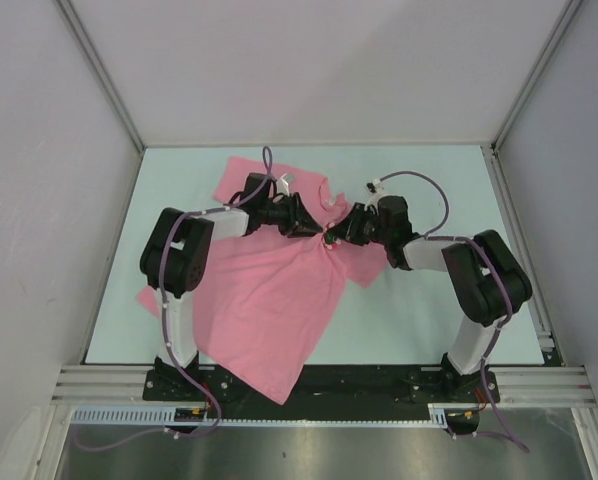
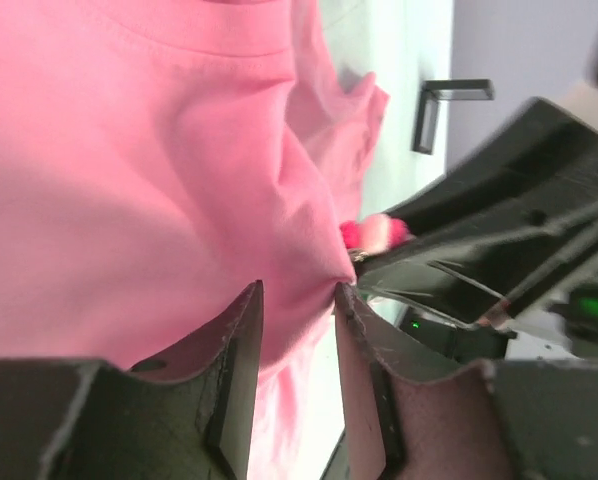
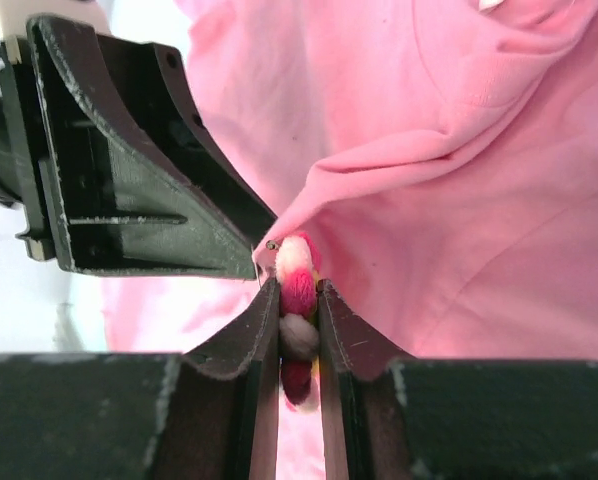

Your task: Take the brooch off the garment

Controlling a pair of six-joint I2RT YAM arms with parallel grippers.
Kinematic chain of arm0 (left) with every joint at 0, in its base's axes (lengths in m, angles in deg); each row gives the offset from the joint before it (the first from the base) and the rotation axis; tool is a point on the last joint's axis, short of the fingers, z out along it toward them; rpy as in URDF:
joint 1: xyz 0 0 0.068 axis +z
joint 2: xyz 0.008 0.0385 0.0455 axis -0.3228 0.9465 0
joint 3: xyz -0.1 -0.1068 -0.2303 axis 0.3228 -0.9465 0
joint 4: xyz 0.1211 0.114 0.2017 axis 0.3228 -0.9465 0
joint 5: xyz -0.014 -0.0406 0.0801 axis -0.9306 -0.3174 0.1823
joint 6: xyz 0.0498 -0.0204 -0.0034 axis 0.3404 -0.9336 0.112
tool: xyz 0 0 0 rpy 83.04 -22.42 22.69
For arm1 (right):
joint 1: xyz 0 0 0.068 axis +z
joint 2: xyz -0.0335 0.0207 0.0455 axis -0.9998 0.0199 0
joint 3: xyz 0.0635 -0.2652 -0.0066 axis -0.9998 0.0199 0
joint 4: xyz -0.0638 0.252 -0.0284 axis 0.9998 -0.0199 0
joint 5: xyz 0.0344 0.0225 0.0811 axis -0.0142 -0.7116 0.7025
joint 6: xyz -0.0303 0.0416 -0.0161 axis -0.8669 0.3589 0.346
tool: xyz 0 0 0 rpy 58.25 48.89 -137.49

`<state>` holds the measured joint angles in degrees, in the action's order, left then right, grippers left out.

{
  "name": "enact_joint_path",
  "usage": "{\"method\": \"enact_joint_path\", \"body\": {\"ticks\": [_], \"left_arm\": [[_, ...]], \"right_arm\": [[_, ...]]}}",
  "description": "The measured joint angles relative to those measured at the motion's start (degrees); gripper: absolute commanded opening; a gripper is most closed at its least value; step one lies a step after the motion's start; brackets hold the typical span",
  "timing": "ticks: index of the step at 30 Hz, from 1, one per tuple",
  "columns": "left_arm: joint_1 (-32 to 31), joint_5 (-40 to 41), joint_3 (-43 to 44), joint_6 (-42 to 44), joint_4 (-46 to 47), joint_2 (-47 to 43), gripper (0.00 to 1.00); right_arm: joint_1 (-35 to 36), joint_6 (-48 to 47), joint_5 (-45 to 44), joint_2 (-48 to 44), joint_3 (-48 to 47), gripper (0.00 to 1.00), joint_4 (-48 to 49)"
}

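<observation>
**Two hands meet at the pin**

The right hand (image 3: 299, 300) is clenched on the brooch (image 3: 297, 285). The left hand (image 2: 299, 300) is partly open at a fold of the garment (image 1: 269, 300) just beside it, above the counter (image 1: 429, 300), near the collar.

garment (image 1: 269, 300) on table (image 1: 419, 310), brooch (image 3: 297, 290) between right jaws, beside left jaws

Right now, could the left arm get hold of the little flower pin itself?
Probably not: the right gripper is clamped around the brooch, and the left gripper is partly open at the garment beside it.
</observation>
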<state>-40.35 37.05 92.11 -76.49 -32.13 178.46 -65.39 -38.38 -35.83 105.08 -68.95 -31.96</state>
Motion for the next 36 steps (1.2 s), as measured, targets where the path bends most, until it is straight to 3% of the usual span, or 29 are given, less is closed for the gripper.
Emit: {"method": "enact_joint_path", "body": {"ticks": [10,18,24,26,28,32,36], "left_arm": [[0.0,5.5,1.6,3.9,-6.6,-0.3,0.47],[0.1,8.0,2.9,7.0,-11.2,-1.8,0.45],[1.2,10.4,10.0,7.9,-14.4,-1.3,0.35],[2.2,11.4,15.0,7.6,-14.8,0.8,0.27],[3.6,12.7,20.1,7.0,-15.1,3.9,0.20],[7.3,15.2,29.7,4.1,-15.5,12.6,0.17],[10.1,15.9,34.4,0.7,-16.8,21.0,0.07]], "right_arm": [[4.4,-13.8,-12.7,-5.6,-5.7,0.00,-22.1],[4.6,-17.9,-18.3,-11.7,-5.8,0.00,-33.0],[2.6,-18.1,-18.6,-13.2,-5.8,0.00,-36.7],[1.3,-17.4,-17.9,-13.2,-5.8,0.00,-37.1],[-0.4,-16.7,-17.4,-13.0,-5.8,0.00,-37.1],[-3.2,-14.4,-17.2,-10.1,-6.1,0.00,-36.1],[-4.5,-12.4,-17.8,-6.4,-6.1,0.00,-36.2]]}}
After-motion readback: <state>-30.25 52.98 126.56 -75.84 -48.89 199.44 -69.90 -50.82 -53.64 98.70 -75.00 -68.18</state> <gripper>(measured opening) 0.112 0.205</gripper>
